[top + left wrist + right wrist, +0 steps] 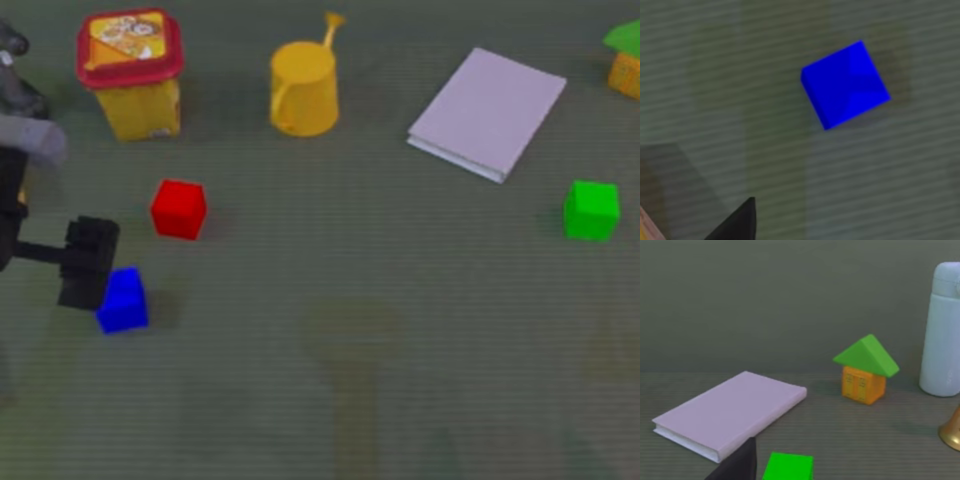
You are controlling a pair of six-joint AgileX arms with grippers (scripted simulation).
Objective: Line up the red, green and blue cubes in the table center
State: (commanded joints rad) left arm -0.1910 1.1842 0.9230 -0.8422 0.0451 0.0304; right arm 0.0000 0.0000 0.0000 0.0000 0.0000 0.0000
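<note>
The blue cube (122, 300) lies at the table's left, just in front of my left gripper (90, 263), which hovers over it, open, holding nothing. In the left wrist view the blue cube (845, 84) sits turned on bare tabletop, apart from the one dark fingertip (741, 222) that shows. Farther back on the left sits the red cube (179, 209). The green cube (591, 210) is at the far right. It also lies close beside my right arm's dark fingertip (742, 465), untouched; that gripper is open and outside the top view. The table center (350, 330) carries a faint yellowish blotch.
Along the back stand a yellow tub with a red lid (130, 75), a yellow watering can (303, 88), a lilac book (487, 113) and an orange block with a green top (625, 60). The right wrist view adds a pale bottle (942, 330) and a brass bell (952, 432).
</note>
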